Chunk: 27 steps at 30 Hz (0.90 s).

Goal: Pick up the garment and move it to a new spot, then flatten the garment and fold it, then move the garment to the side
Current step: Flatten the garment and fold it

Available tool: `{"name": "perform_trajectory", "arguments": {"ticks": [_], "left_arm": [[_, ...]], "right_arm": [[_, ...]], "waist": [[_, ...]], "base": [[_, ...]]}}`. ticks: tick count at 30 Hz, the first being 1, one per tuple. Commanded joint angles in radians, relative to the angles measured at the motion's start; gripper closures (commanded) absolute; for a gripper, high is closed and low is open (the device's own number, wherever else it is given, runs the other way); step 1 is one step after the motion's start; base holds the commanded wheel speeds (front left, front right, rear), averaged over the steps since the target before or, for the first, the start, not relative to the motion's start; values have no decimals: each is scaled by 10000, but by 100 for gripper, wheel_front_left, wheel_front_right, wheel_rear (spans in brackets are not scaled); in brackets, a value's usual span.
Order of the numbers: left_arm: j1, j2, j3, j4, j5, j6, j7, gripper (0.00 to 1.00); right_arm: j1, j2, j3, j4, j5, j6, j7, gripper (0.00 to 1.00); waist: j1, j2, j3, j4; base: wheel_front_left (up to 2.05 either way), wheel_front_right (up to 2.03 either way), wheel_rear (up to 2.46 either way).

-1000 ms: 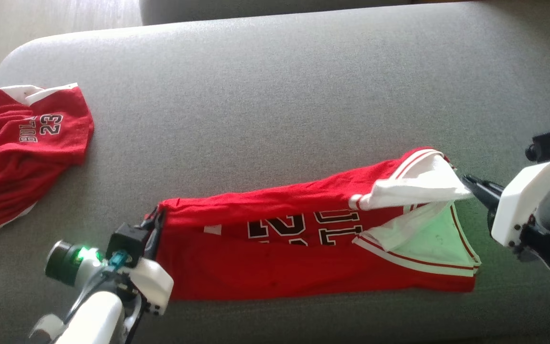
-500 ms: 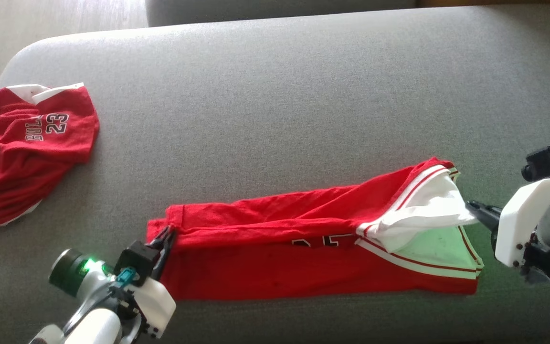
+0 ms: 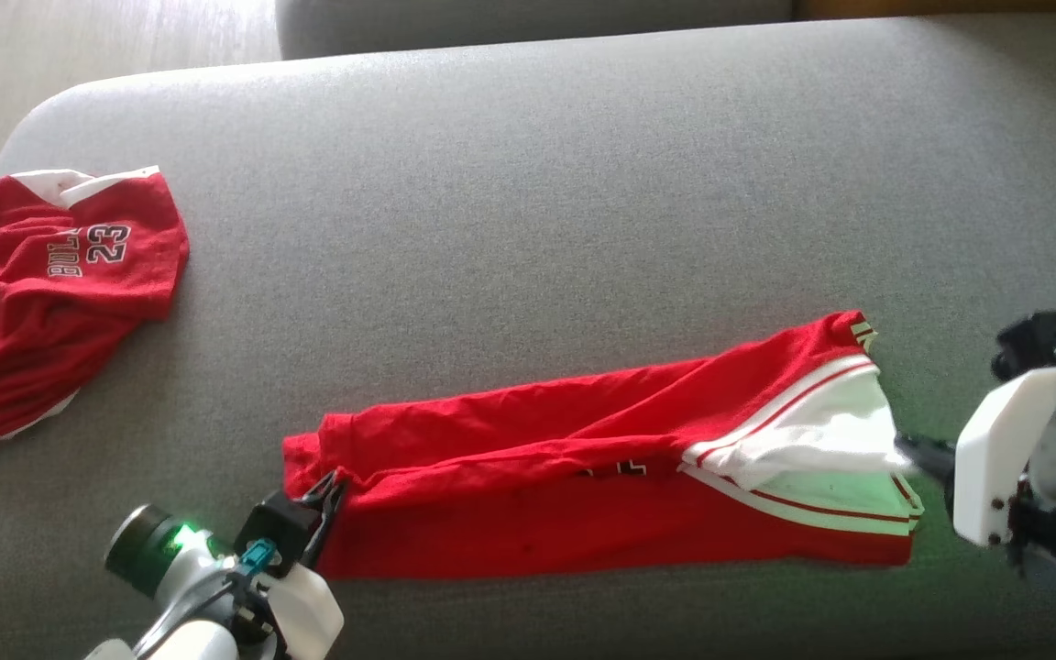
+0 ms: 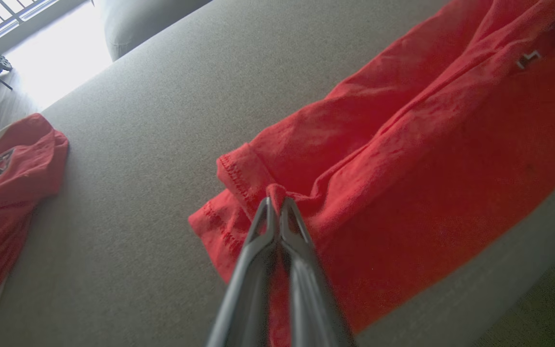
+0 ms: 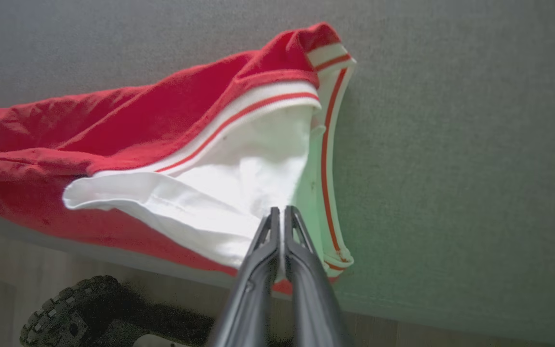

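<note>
A red garment (image 3: 583, 477) with white trim lies stretched left to right near the front edge of the grey cushion (image 3: 528, 202). Its far half is folded over toward me, hiding most of the black lettering. My left gripper (image 3: 331, 486) is shut on the red hem at its left end, the pinched fold plain in the left wrist view (image 4: 277, 195). My right gripper (image 3: 904, 446) is shut on the white fabric at its right end, where the white panel (image 5: 239, 193) bunches into the fingertips.
A second red garment (image 3: 42, 293) with "23" on it lies crumpled at the cushion's far left. The cushion's front edge runs just below the held garment. Wood floor and a dark wheel (image 5: 65, 308) show beneath that edge in the right wrist view.
Both grippers have drawn the garment's upper layer toward me, folding it over the lower half and covering the lettering. The head camera has shifted slightly.
</note>
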Motion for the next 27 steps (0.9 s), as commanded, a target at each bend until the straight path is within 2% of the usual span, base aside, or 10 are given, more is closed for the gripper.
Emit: {"name": "perform_trajectory", "arguments": {"ticks": [1, 7, 12, 15, 21, 27], "left_arm": [[-312, 284, 376, -196, -19, 82, -5, 0], [-289, 322, 499, -271, -132, 271, -51, 0], [-280, 199, 944, -503, -503, 697, -276, 0], [-277, -56, 1455, -733, -920, 1153, -621, 0], [-66, -746, 2496, -1428, -1738, 2015, -1308, 0], [323, -1432, 3477, -2444, -2018, 2396, -1468, 0]], "right_arm": [[22, -79, -3, -446, -24, -2, 100, 0], [168, -38, -283, -765, -175, -2, 129, 0], [32, 46, -587, -1234, -731, -2, -929, 0], [-108, 293, -636, -1529, -1083, -2, -2065, 0], [-175, 1026, -785, -1853, -2026, -2, -5148, 0], [112, 1790, -910, -1725, -3017, -2, -8251, 0]], "waist": [[0, -1, -26, 17], [0, -1, -93, 78], [0, -1, -150, 142], [0, -1, -177, 168], [0, -1, -281, 182], [0, -1, -374, 117]], "base": [[0, 0, 0], [0, 0, 0], [0, 0, 0], [0, 0, 0], [0, 0, 0], [0, 0, 0]]}}
